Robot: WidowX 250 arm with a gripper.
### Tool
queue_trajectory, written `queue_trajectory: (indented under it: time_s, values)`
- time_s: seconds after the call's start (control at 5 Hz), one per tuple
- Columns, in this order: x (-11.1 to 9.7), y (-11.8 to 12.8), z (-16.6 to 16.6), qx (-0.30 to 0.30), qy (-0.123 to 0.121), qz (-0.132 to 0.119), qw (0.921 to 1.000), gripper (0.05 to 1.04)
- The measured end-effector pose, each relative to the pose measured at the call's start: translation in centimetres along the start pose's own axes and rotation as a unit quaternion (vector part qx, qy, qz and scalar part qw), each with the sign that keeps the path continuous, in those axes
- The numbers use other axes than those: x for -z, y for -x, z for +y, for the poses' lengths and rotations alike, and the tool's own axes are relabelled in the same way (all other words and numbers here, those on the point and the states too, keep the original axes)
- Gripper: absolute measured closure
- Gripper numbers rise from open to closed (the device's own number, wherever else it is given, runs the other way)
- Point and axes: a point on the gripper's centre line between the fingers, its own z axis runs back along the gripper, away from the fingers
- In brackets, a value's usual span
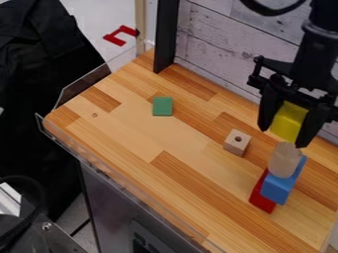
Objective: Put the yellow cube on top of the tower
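Yellow cube (289, 121) clenched in pincer (285, 136), just above wooden cylinder (284, 160) topping the blue (280, 187) and red blocks (263, 193).

Bright, even light casts soft shadows on the tabletop (132, 133).

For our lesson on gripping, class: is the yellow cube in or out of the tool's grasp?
In: the tool has a finger on either side of the yellow cube, up by the tower's top.
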Motion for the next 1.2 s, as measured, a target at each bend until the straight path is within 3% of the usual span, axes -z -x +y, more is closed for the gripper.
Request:
queue_trajectory:
  time_s: [1.0, 1.2]
  values:
    - [1.23, 0.26, -0.39, -0.016, -0.004, 0.022, 0.9996, 0.507]
    - [1.3, 0.47, -0.45, -0.013, -0.002, 0.03, 0.9995, 0.431]
